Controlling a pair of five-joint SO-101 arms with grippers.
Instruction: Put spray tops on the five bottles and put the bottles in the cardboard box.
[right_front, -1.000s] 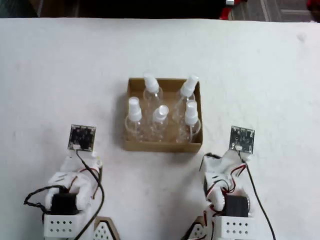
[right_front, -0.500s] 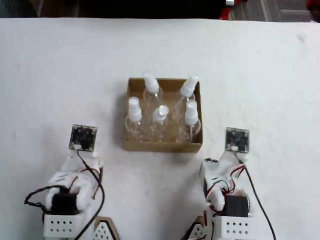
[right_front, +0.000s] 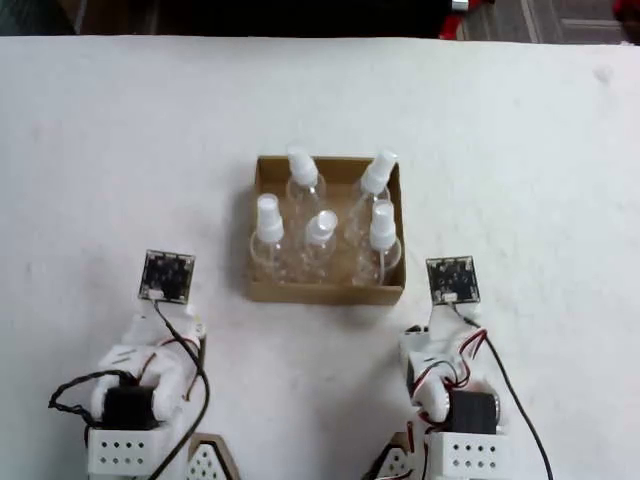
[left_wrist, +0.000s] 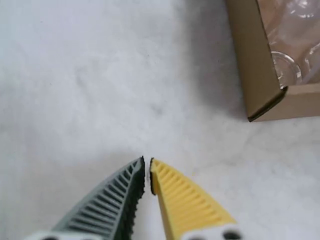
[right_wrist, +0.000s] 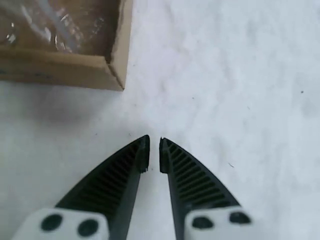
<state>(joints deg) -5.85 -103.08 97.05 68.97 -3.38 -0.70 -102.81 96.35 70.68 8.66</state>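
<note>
1. Table (right_front: 120, 130): white, slightly mottled surface; carries every item below.

2. Box (right_front: 325, 293): brown cardboard, open top, square, at the middle of the table, ahead of and between the two arms. One near corner shows in the left wrist view (left_wrist: 250, 65), the other near corner in the right wrist view (right_wrist: 60, 70).

3. Left arm (right_front: 135, 390): white body with a black motor and loose wires, at the near table edge, well apart from the box. A small camera board (right_front: 167, 275) sits at its front end.

4. Right arm (right_front: 450, 390): same build, at the near edge by the box's near right corner. Its camera board (right_front: 452, 280) lies just beside that corner.

5. Bottles (right_front: 303, 185): five, clear plastic, all standing inside the box, two at the far wall and three along the near wall. Clear bases show through the open top in the left wrist view (left_wrist: 290, 65).

6. Spray tops (right_front: 301, 162): five, white, one fitted on each bottle; the far right one leans.

7. Left gripper (left_wrist: 147, 167): one grey finger (left_wrist: 115, 200) and one yellow finger, ribbed, tips almost touching, holding nothing, over bare table near the box corner.

8. Right gripper (right_wrist: 154, 150): two black ribbed fingers (right_wrist: 115, 185), a slim gap at the tips, holding nothing, over bare table near the box corner.
</note>
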